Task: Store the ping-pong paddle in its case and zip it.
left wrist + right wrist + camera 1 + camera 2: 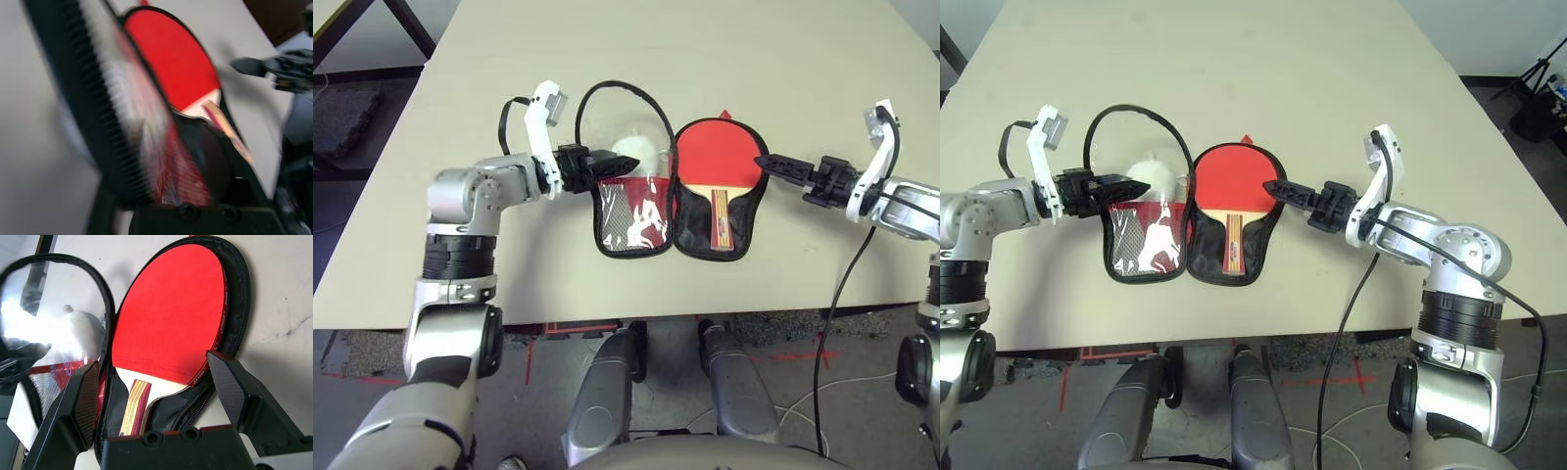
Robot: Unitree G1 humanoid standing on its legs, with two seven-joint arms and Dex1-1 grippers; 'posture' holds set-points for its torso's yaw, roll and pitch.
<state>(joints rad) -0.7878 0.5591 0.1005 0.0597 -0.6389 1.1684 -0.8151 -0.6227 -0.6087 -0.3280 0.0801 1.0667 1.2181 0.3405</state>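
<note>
The case (631,223) lies unzipped and spread flat on the table, black lining up. The ping-pong paddle (715,149) rests in its right half, red face up, wooden handle (721,217) pointing toward the front edge. The left half has a clear window over a white lump (636,149) and a mesh pocket below. My left gripper (605,163) reaches in from the left and is closing on the left half's zipper edge (105,147), which stands raised in the left wrist view. At the case's right rim, my right gripper (766,162) is open, its fingers (80,391) well apart and holding nothing.
The beige table (705,59) has free room behind and on both sides of the case. Its front edge (607,318) runs just below the case. A black cable (837,304) hangs from my right wrist over that edge.
</note>
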